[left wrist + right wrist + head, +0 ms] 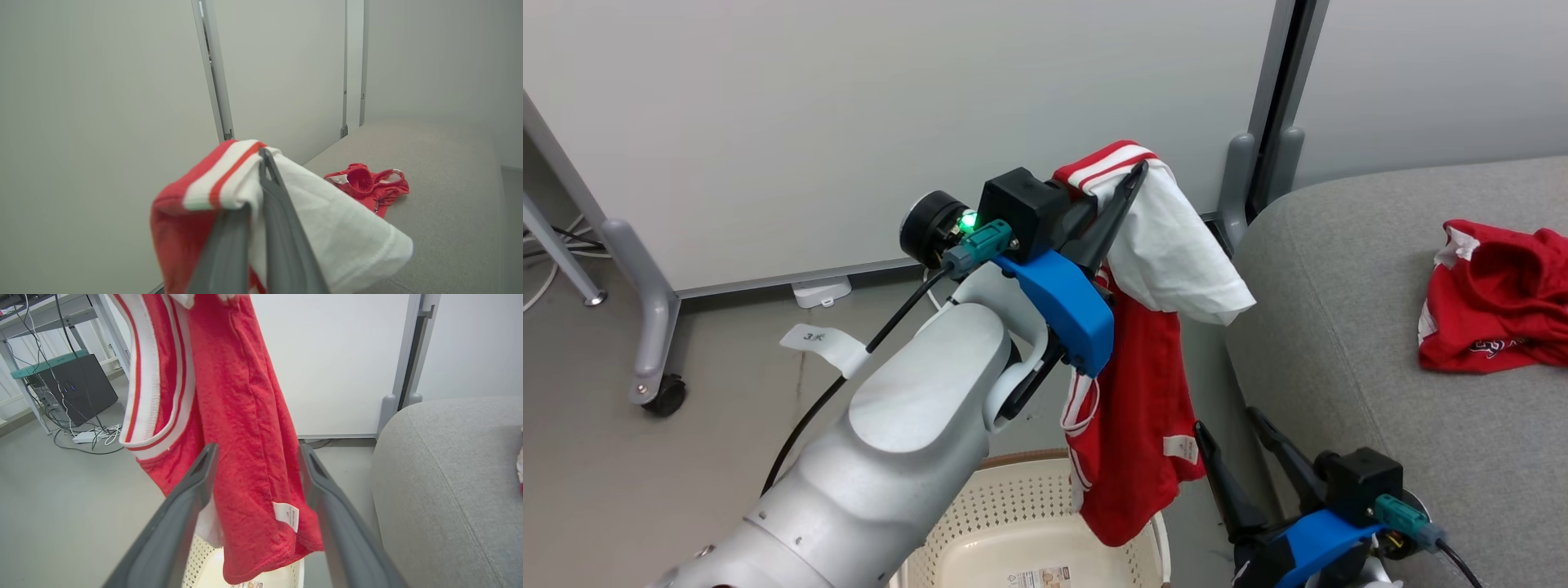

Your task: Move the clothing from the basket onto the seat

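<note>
- My left jaws are closed tight on the red-and-white garment (1143, 392), pinching it at its striped red and white band.
- My left arm (915, 441) holds this garment up high in front of a pale wall panel (849, 122).
- A white panel of the cloth (327, 212) drapes over the jaws towards the couch, and the long red part (245, 416) hangs straight down.
- The bottom hem, with a small white label (286, 516), hangs over the basket (1029, 506) above the level of its rim.
- The basket stands on the grey floor (686, 490), just beside the rounded corner of the couch (1380, 367).
- My right jaws are spread wide and hold nothing. They sit low beside the couch corner, pointing up at the hanging cloth.
- In the right wrist view the red cloth shows between the two dark fingers (327, 514); I cannot tell whether it touches them.
- The other red garment (1494, 302) lies crumpled on the couch seat, well away from the basket.
</note>
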Robot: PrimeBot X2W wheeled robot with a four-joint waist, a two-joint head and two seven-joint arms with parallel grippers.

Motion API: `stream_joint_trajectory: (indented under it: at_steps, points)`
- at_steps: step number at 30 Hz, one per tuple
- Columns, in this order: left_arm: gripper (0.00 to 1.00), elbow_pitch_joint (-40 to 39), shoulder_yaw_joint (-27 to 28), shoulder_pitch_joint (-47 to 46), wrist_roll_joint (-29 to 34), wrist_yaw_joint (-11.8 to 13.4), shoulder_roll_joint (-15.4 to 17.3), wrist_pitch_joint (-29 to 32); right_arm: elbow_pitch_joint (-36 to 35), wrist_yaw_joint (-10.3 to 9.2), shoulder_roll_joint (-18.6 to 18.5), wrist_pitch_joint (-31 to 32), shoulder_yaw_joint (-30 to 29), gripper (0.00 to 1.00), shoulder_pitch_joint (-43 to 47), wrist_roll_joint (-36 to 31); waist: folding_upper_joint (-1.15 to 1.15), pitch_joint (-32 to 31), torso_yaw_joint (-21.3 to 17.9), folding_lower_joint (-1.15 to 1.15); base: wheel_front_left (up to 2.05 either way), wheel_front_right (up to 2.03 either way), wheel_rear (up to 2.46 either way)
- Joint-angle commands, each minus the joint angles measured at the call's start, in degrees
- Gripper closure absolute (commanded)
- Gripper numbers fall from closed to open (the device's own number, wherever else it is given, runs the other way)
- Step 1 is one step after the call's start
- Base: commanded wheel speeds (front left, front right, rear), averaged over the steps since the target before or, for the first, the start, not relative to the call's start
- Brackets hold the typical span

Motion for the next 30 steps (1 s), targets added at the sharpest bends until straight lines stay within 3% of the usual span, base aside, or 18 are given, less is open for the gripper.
stream_joint_trajectory:
  at_steps: [1,11,30]
  points:
    - [1.0,-0.3,-0.3,0.1,-0.3,0.3,0.0,0.1,0.1,0.03,-0.1,0.2,0.2,0.0,-0.2,-0.1,0.0,0.1,0.0,0.0,0.0,0.0,0.0]
    - [1.0,-0.9,-3.0,-0.5,-2.0,0.7,0.0,0.3,3.0,0.03,-0.1,1.9,2.6,0.0,-6.8,0.4,0.0,1.1,-0.1,0.0,0.0,0.0,0.0]
    - [1.0,-2.0,-8.2,-1.6,-5.8,0.6,0.0,0.6,20.2,0.03,-0.1,2.1,4.3,0.0,-23.3,0.5,0.0,2.4,1.0,0.0,0.0,0.0,0.0]
